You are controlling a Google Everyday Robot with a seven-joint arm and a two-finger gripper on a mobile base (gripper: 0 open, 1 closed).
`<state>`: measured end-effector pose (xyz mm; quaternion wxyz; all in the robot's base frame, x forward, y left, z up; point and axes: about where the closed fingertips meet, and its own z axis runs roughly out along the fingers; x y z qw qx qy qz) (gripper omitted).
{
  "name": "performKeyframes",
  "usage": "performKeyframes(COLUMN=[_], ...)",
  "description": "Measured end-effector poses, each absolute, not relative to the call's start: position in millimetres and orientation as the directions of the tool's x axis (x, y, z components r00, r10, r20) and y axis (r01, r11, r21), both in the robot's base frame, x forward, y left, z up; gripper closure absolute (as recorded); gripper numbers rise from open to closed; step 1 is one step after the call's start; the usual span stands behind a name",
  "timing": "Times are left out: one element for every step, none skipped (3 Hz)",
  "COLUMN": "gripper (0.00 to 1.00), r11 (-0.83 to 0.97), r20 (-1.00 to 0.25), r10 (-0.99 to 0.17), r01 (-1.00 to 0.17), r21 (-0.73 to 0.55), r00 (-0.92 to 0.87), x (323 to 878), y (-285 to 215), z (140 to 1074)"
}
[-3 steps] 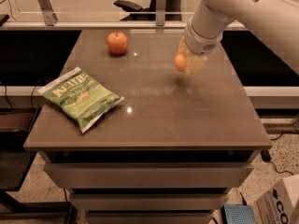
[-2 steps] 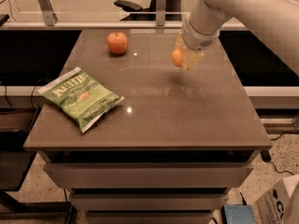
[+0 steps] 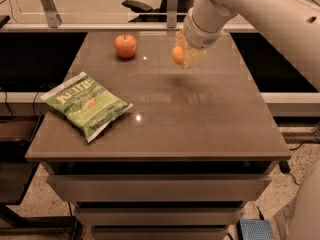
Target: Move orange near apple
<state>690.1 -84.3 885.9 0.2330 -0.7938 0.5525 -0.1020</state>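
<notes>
"White arm [image 3: 260, 14] comes into my feed from the upper right corner and slopes down toward the left. It is thick at the top and narrows to a ringed wrist over the far half of the table [image 3: 210, 124]."

"And the claw?"

"The claw [image 3: 186, 55] hangs off that wrist, pointing down and tipped a little toward me, above the far middle of the table. It is clenched on the orange [image 3: 177, 54]. I see one pale finger [image 3: 196, 59] pressed against the fruit's right side as my screen shows it. The other finger is mostly hidden behind the fruit, so I can't describe it."

"Is the orange resting on anything?"

"No. It is up in the air, clear of the table, held only by the claw. A soft shadow lies on the brown top just below it."

"Where is the apple from there?"

"The apple [image 3: 125, 45] stands upright near the far left part of the table, stem end up. It is off to the left of the orange at roughly the same depth. The two are near each other but apart, with bare table between them."

"Anything else on your feed?"

"A green bag of crisps [image 3: 86, 104] lies flat and skewed on the near left part of the table, well apart from both fruits and from the claw. Behind the table's far edge I can make out a dark chair [image 3: 136, 6]."
</notes>
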Motion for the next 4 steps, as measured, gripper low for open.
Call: performKeyframes(gripper=[1.0,1.0,1.0,1.0], r11=[-0.274,-0.277,-0.284,-0.297], r20=[-0.106,-0.117,-0.123,-0.127], r10=[-0.924,-0.916,-0.906,-0.893], r01=[-0.827,-0.815,-0.797,-0.779], r21=[-0.49,-0.509,-0.533,-0.552], r00=[0.368,0.385,0.405,0.431], x=[695.7,703.4,713.3,727.8], y=[-78.9,-65.6,-52.8,-38.8], z=[885.2,886.1,887.7,884.5])
